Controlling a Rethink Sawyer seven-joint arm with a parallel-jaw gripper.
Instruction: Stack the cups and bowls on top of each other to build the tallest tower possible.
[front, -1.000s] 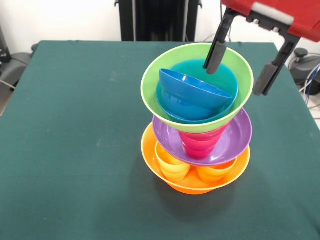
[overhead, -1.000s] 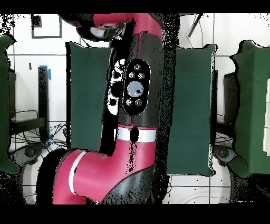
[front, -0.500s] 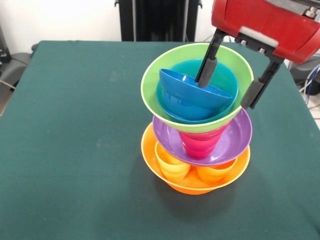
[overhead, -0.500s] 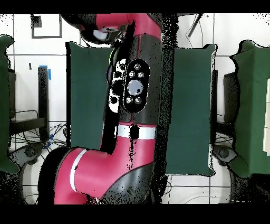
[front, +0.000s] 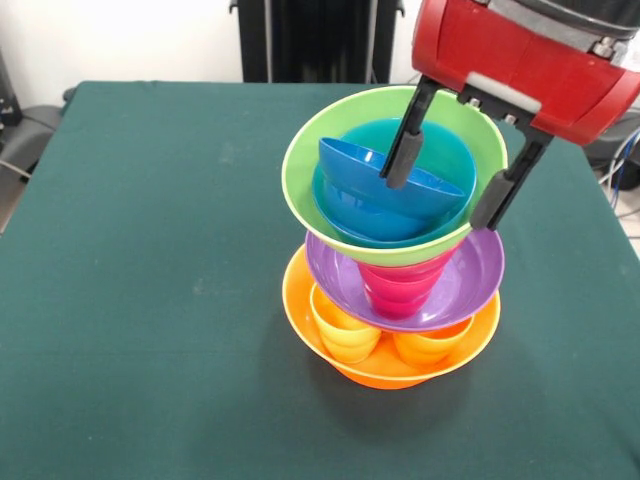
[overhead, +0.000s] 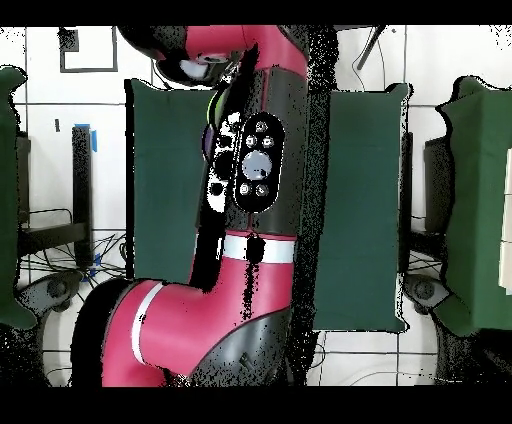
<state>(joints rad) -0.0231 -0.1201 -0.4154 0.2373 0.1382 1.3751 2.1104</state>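
Observation:
The tower stands right of the table's middle in the front view. A big orange bowl (front: 392, 374) holds a yellow cup (front: 344, 332) and an orange cup (front: 430, 346). A purple bowl (front: 472, 272) rests on them, with a red cup (front: 400, 286) in it. On that sits the lime green bowl (front: 318, 150), holding a light blue bowl (front: 442, 146) and a tilted dark blue bowl (front: 384, 186). My gripper (front: 442, 192) is open and straddles the green bowl's right rim, one finger inside by the blue bowls, one outside. The light green cup and red bowl are hidden.
The dark green table cloth (front: 150, 260) spreads left and in front of the tower. The black pedestal (front: 315, 40) stands at the far edge. In the overhead view my arm (overhead: 258, 190) covers nearly all of the tower.
My gripper has come down and left from above the tower's right side. Its fingers now straddle the green bowl's right rim. The tower has not moved.

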